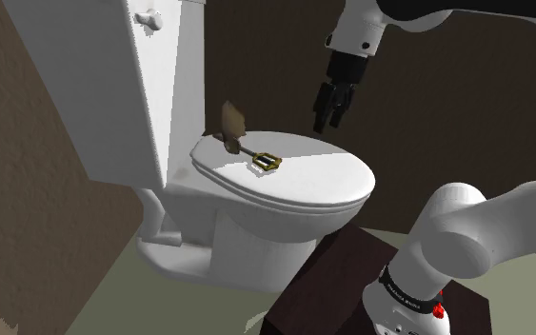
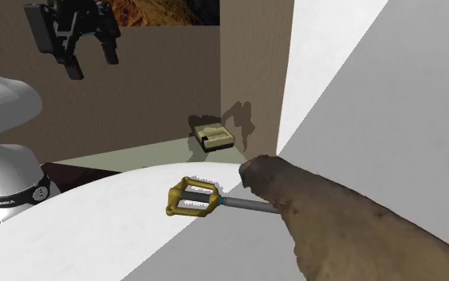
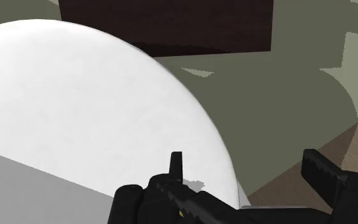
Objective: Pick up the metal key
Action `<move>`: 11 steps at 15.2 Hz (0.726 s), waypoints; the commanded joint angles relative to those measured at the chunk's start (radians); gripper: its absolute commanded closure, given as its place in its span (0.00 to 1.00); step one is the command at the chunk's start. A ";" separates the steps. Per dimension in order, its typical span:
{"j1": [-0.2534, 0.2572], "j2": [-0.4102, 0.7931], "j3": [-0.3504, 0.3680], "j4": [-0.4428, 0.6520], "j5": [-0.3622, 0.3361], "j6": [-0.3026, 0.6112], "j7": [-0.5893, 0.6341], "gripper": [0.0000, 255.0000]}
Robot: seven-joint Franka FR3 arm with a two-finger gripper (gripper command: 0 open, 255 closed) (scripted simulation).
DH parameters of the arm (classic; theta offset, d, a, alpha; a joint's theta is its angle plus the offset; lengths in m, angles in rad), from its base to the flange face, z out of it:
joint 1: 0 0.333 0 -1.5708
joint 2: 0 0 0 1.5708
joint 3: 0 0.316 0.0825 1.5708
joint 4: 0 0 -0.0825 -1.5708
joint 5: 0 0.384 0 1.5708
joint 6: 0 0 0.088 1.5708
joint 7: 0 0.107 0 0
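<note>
Gold-handled key (image 1: 256,156) flat on white toilet lid (image 1: 323,171) (end effector (image 1: 327,126) above, apart)

A white toilet (image 1: 247,238) takes up the left and centre of the shoulder view. Its tank (image 1: 94,86) is at upper left, with a flush handle (image 1: 148,17) near the top edge. The closed lid (image 1: 304,176) lies mid-frame, and a brown lumpy object (image 1: 230,119) sits at its rear. In the centre of the second exterior view, a small tan box-like thing (image 2: 214,136) lies on the olive floor (image 2: 119,156) by the brown wall (image 2: 135,88).
</note>
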 commanded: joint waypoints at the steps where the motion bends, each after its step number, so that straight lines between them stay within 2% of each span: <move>1: 0.000 0.000 0.000 0.000 0.000 0.000 0.000 0.00; 11: -0.016 0.340 -0.008 0.071 -0.047 0.261 -0.049 0.00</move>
